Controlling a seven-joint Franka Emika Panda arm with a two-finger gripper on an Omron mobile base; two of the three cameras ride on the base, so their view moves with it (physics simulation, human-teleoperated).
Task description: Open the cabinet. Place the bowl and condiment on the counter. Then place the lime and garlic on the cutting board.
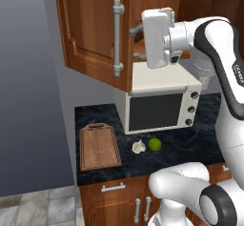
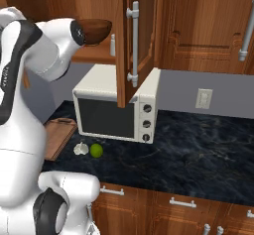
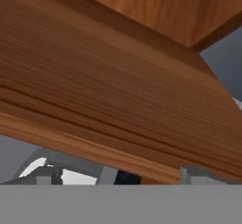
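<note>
Reaching up into the big reddish-brown wooden wall cabinet [image 1: 95,34] is what your white robot arm is doing, with its hand right at the open shelf. One panelled door, the one with the long grey metal bar handle [image 2: 134,43], is standing swung open, but I think the opening step is still going on and you are going for the inside of the left door to push it wider.

The round dark brown wooden bowl [image 2: 95,31] is sitting on the shelf, just past the arm. The small white slim bottle [image 2: 113,44] is standing just beside it, near the door. Both are waiting to come down to the black marbled stone counter [image 2: 198,149].

The claw [image 3: 113,173] is spread wide and is pinching nothing. The hand camera is looking at wood grain very close, with the finger tips at the bottom edge.

Next, I think you are needing to push the left door further open with the hand.

The little green round lime [image 1: 154,144] and the lumpy off-white garlic [image 1: 138,147] are lying side by side on the counter, in front of the white microwave [image 1: 159,103]. The brown wooden cutting board [image 1: 99,147] is lying near them, with nothing on it
</note>
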